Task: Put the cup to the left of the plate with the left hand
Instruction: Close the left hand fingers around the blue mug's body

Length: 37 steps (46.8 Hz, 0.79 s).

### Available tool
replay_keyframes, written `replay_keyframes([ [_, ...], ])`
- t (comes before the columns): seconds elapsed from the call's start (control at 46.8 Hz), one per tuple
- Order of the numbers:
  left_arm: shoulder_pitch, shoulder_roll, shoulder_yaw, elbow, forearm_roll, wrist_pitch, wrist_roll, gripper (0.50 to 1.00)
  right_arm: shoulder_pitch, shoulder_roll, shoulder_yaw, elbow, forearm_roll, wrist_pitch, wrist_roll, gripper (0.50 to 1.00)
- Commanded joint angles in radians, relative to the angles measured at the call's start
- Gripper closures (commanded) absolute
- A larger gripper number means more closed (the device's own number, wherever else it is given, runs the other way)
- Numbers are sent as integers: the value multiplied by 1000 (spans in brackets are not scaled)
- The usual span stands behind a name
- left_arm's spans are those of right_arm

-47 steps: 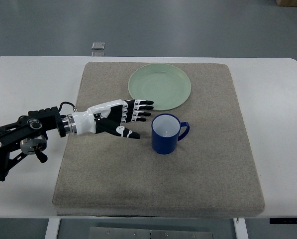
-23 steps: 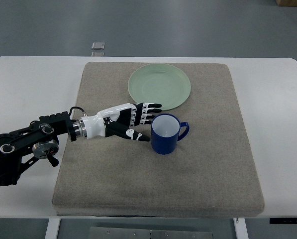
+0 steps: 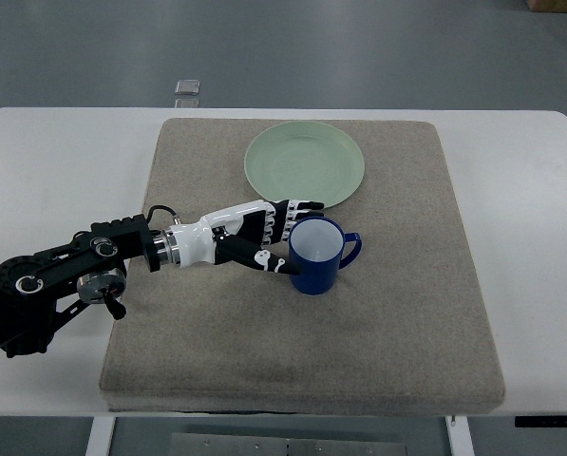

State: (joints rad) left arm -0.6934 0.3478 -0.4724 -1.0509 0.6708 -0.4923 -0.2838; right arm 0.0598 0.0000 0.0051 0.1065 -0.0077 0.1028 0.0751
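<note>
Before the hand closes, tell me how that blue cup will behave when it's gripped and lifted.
The blue cup looks rigid and glossy, so it may slip a little in the left hand. It stands upright and seems empty, so it is probably light. Its handle points right, away from the hand, so the load may sit slightly off-centre. The soft-looking mat could let it tip if pushed.

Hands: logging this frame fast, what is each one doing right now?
Left hand: open, fingers spread at the cup, thumb at its near side, not closed on it.
Right hand: not in view.
</note>
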Motion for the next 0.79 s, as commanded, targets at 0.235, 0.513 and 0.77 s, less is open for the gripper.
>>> replay_keyframes([
  [0.235, -3, -33, 0, 20, 30, 1, 3, 504, 0, 0, 0, 1, 0, 0, 0, 566],
  [0.513, -5, -52, -2, 45, 58, 5, 5, 504, 0, 0, 0, -1, 0, 0, 0, 566],
  [0.77, -14, -82, -2, 78, 59, 8, 5, 504, 0, 0, 0, -1, 0, 0, 0, 566],
])
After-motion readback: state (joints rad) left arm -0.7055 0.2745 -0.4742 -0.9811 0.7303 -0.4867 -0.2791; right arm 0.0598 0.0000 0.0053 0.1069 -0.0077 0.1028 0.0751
